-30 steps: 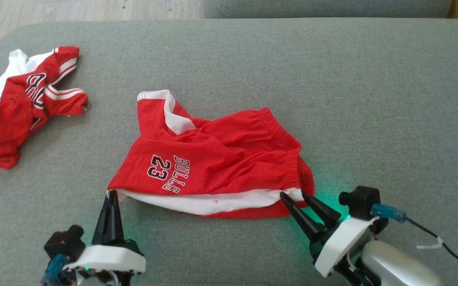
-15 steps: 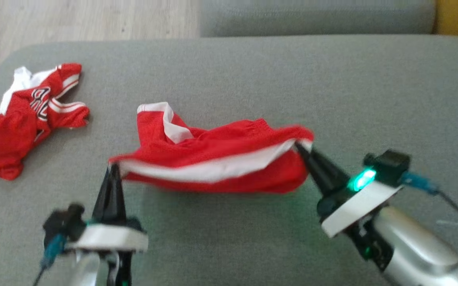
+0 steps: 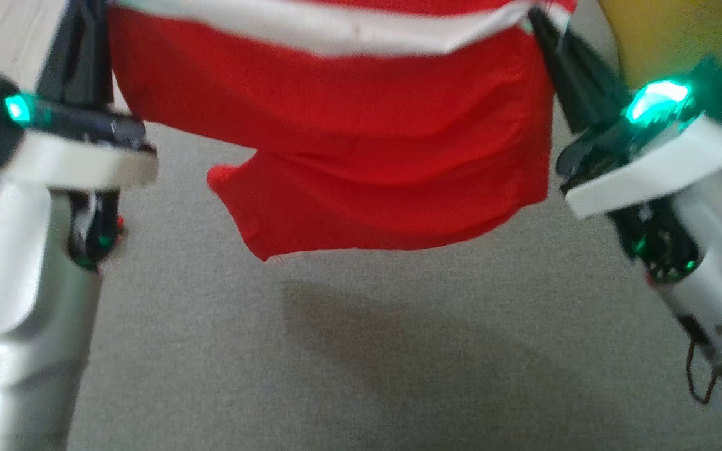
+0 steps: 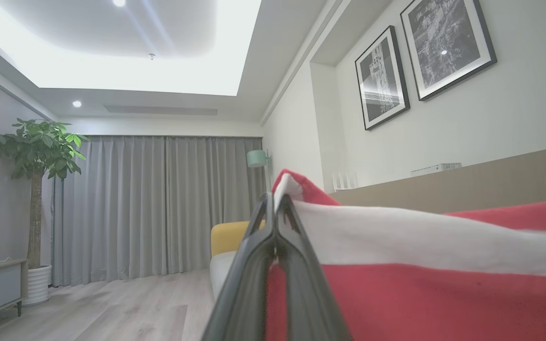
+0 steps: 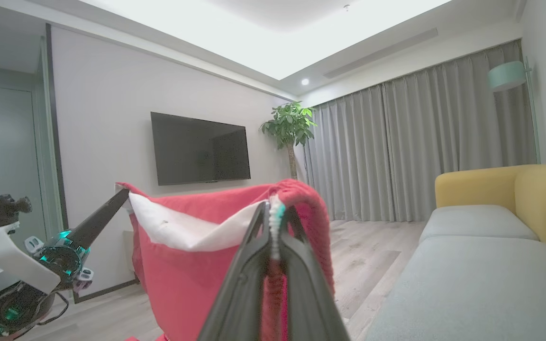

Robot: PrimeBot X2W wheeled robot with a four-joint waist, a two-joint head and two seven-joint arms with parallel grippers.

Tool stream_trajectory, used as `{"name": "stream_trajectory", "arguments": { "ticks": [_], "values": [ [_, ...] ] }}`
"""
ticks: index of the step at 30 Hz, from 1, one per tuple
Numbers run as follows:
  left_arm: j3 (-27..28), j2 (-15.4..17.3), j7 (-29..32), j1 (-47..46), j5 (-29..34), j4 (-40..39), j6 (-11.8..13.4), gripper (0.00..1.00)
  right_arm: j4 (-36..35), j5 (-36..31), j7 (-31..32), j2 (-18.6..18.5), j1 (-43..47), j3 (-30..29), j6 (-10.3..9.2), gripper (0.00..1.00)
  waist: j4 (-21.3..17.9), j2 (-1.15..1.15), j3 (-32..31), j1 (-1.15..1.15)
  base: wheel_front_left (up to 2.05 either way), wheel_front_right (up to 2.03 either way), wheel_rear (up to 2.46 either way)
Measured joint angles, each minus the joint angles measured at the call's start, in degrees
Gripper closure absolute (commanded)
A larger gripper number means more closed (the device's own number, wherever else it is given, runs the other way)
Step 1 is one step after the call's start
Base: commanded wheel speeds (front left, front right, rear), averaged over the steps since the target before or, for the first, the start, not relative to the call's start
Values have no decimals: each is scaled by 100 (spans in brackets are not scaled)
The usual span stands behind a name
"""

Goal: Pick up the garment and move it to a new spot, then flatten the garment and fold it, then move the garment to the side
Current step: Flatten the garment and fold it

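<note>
Fingers [image 4: 254, 265] of left gripper [image 4: 275, 208] and right gripper [image 5: 273, 213] pinch the garment [image 3: 348, 156], held clear above the sofa [image 3: 398, 351]; placing, flattening, folding remain.

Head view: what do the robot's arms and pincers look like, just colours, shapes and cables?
The left pincer and right pincer each have two long, tapering black fingers set on a white, wedge-shaped wrist plate. A dark module at each base carries a glowing green light. The forearms are smooth silver cylinders, and a thin dark cable loops beside the right one.
</note>
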Motion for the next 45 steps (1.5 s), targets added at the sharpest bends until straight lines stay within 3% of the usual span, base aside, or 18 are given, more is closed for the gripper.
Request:
{"name": "stream_trajectory", "arguments": {
  "ticks": [6,12,20,22,25,29,38,45],
  "values": [
    [-84,31,639,-476,-1,148,59,100,233,92,643,-56,-450,-48,0,100,-36,0,282,0,0,0,0],
    [-174,-123,680,-803,23,711,278,100,902,-97,836,-23,-1222,96,0,100,-59,0,914,2,0,0,0],
    [-155,-337,-269,-2149,510,1280,659,100,2132,-1006,-63,153,-2811,124,0,100,-63,0,1689,4,0,0,0],
    [-86,-546,-409,-2596,557,1267,664,100,2535,-1450,-324,194,-3300,100,0,100,-14,0,1882,4,0,0,0],
    [-47,-712,-419,-2477,590,1251,634,100,2775,-1640,-393,235,-3317,89,0,100,102,0,1904,2,0,0,0],
    [179,-849,-419,-1523,572,1179,598,100,2739,-1723,-411,265,-2728,146,0,100,179,0,1810,1,0,0,0],
    [902,-1340,-410,1933,452,1463,398,100,2323,-1712,-404,505,364,617,0,100,168,0,1418,0,0,0,0],
    [1091,-1451,-410,3084,436,1380,288,100,1958,-1667,-404,795,1909,296,0,100,192,0,903,-1,0,0,0]
  ]
}}
